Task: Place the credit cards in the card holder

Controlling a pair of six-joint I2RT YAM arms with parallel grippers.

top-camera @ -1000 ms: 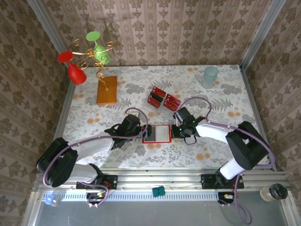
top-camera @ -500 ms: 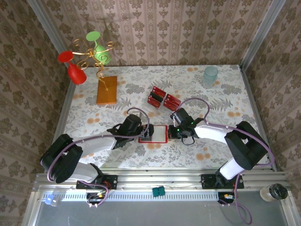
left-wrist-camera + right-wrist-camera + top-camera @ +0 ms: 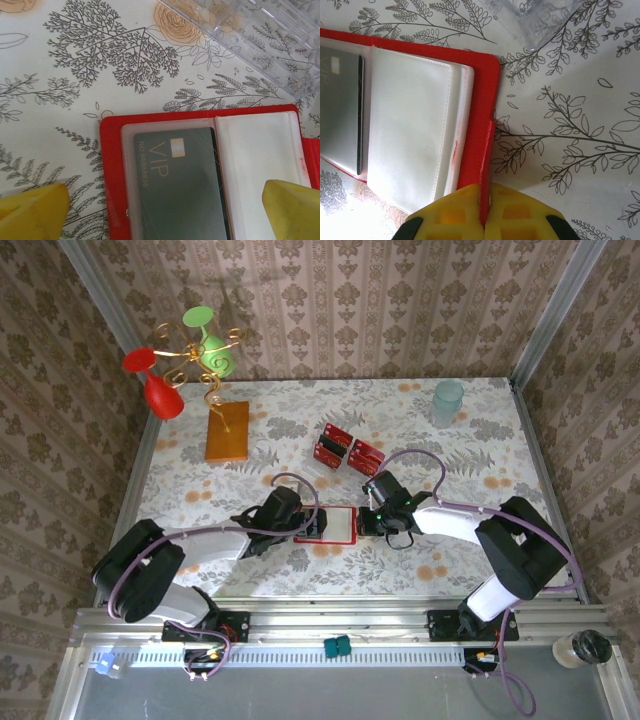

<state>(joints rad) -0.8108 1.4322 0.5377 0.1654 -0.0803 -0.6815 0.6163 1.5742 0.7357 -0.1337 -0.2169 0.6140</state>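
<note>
Where damask walls [image 3: 350, 300] enclose, floral table [image 3: 480, 455] bears card holder [image 3: 342, 525].

Arms low, reaching inward; left claw [image 3: 162, 210] spread wide, right claw [image 3: 485, 212] clamped on card holder [image 3: 481, 95] edge.

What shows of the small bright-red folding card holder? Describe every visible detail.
The bright-red folding card holder lies open and flat on the floral tablecloth. Its pale clear plastic pockets face up; one holds a dark card marked VIP, the neighbouring one looks empty. The right gripper pinches its red edge; the open left gripper straddles its other half.
</note>
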